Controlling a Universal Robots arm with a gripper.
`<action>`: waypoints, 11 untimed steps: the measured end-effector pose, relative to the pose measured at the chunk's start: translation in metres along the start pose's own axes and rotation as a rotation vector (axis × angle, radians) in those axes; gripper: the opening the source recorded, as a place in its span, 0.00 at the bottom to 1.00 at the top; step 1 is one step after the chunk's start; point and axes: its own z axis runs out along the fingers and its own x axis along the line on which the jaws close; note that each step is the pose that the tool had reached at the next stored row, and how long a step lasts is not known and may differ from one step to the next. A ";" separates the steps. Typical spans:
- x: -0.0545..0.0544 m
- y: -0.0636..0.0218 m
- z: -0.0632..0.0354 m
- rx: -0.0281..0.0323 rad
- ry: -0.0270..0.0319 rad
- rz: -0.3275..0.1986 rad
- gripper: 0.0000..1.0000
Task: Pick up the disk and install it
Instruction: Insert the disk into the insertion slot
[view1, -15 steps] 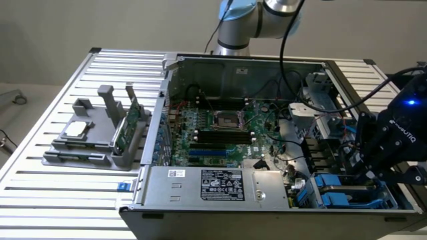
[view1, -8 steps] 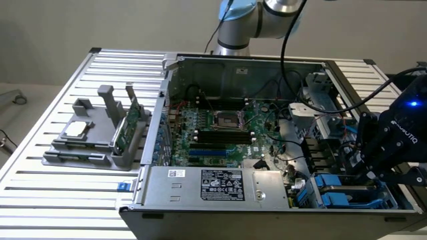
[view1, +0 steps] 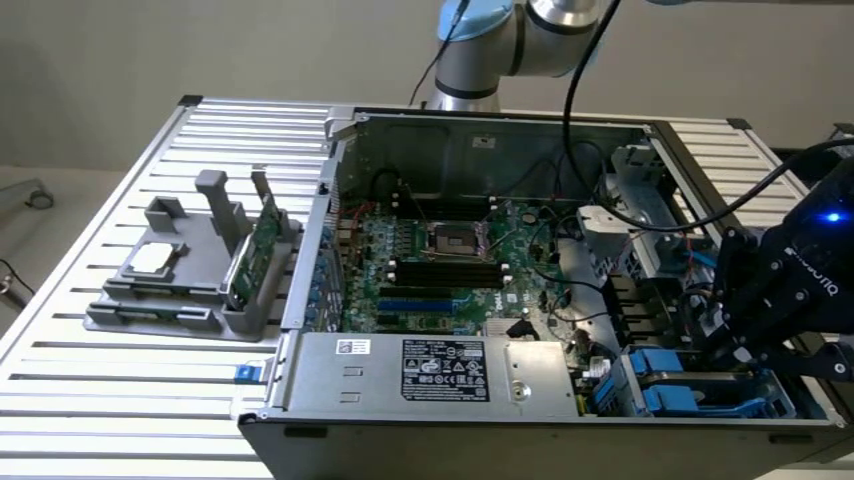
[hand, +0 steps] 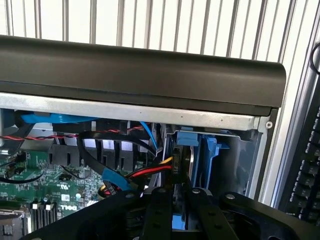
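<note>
My claw (view1: 747, 352) sits at the lower right of the exterior view, over the case's (view1: 400, 420) drive bay. It is closed on the disk (hand: 183, 165), held on edge among the blue carriers (view1: 667, 385) there.

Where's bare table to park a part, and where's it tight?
Free: slatted table in front of the grey holder, and the strip behind it. Tight: inside the PC case, worst at the drive bay on the exterior view's right, where the gripper sits among cables.
</note>
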 end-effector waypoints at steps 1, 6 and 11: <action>-0.001 0.0000 0.0001 -0.0002 0.0021 -0.001 0.17; -0.002 -0.0001 0.0006 -0.0008 0.0094 -0.004 0.17; -0.006 -0.0003 0.0016 -0.0019 0.0220 -0.008 0.17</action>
